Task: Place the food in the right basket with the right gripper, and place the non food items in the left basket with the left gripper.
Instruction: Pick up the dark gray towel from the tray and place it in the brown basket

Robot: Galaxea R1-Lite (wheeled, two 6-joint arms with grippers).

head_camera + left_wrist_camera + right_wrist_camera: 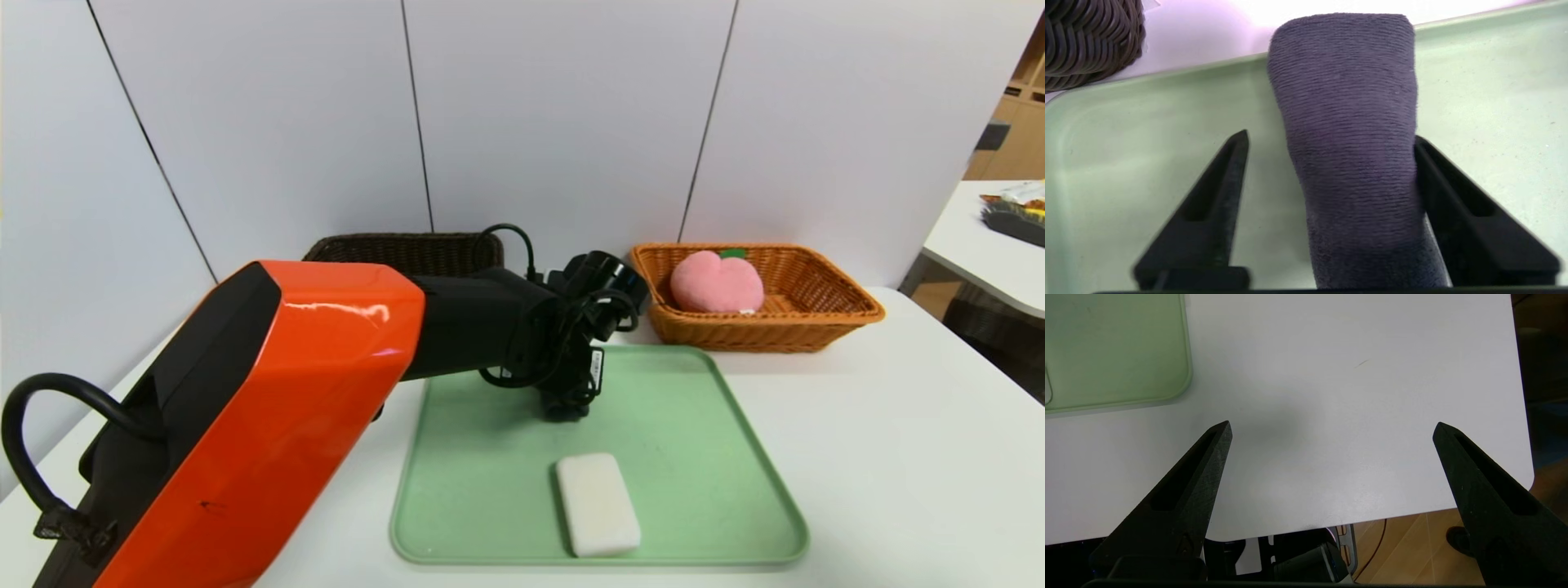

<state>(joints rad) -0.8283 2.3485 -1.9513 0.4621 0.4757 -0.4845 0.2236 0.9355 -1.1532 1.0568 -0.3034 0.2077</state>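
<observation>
Your black-fingered left gripper [1331,141] stands apart around the rolled dark grey ribbed cloth [1351,134] over the green tray [678,457], one finger touching it. Beyond sits the dark brown wicker basket [408,249]. Your right gripper [1333,422] is parked, fingers wide apart, over the white table [1331,465].

Lab-like setup, white table [922,457], partition panels [563,114]

The rolled dark grey ribbed cloth [1351,143] is looking matt; the pale green plastic tray [678,457] is showing a smooth surface.
</observation>
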